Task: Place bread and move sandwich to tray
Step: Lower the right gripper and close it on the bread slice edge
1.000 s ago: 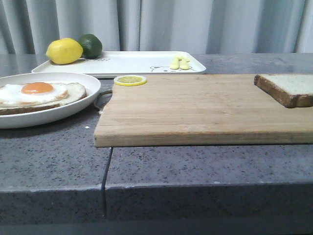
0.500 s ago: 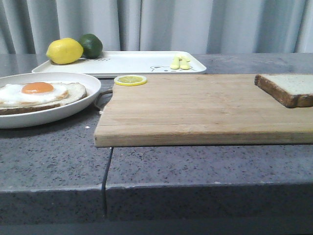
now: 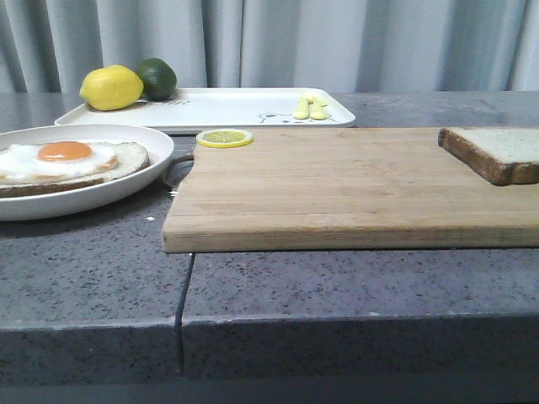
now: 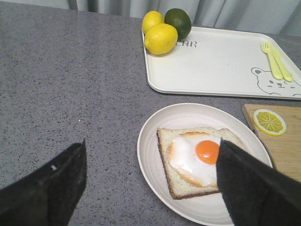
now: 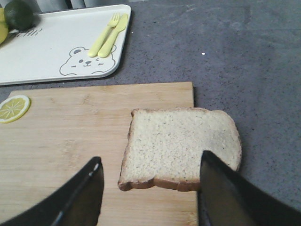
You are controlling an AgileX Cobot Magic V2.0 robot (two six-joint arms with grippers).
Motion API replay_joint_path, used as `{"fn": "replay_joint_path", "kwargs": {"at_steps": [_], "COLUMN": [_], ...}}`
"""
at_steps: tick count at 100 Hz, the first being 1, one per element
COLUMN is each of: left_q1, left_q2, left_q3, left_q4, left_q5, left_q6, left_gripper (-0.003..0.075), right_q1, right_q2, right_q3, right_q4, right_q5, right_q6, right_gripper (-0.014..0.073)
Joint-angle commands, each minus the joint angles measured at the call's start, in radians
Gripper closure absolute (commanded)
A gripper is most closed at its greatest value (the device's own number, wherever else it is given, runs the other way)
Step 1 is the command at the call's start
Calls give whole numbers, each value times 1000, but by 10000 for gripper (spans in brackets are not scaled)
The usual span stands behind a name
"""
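The bread (image 5: pixel 181 147) lay flat at the right edge of the wooden board (image 3: pixel 337 189), overhanging the grey tabletop (image 3: pixel 337 286), with the right end effector (image 5: pixel 150 188) spread wide above it. The left end effector (image 4: pixel 150 183) hung equally wide over the sandwich (image 4: pixel 200 157) on its plate. Behind, the tray (image 3: pixel 227 108) carried two lemons (image 3: pixel 110 87) and a lime (image 3: pixel 157 77).

Grey stone counter (image 3: pixel 354 286) with food laid out.
Round white plate with egg-topped bread (image 3: pixel 63 164) sits left of a wooden cutting board (image 3: pixel 337 189); brown-crusted bread slice (image 3: pixel 497 151) lies on the board's right; white rectangular tray (image 3: pixel 227 108) behind.
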Motion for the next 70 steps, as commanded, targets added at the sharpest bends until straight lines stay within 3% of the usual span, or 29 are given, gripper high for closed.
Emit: {"fn": "replay_joint_path", "kwargs": {"at_steps": [1, 26, 70], "left_q1": [-2, -2, -2], "left_q2": [9, 9, 9], "left_q3": [-36, -36, -36], "left_q4": [-13, -13, -13], "left_q5": [-70, -70, -70], "left_q6": [-1, -1, -1], "left_gripper": [188, 188, 188], "right_q1": [-79, -212, -360], "right_q2": [35, 154, 326], "right_q3": [-34, -34, -34], "right_q4": [173, 486, 706], "right_q5": [-72, -40, 41], "right_q6": [-151, -394, -534], "right_gripper": [134, 134, 134]}}
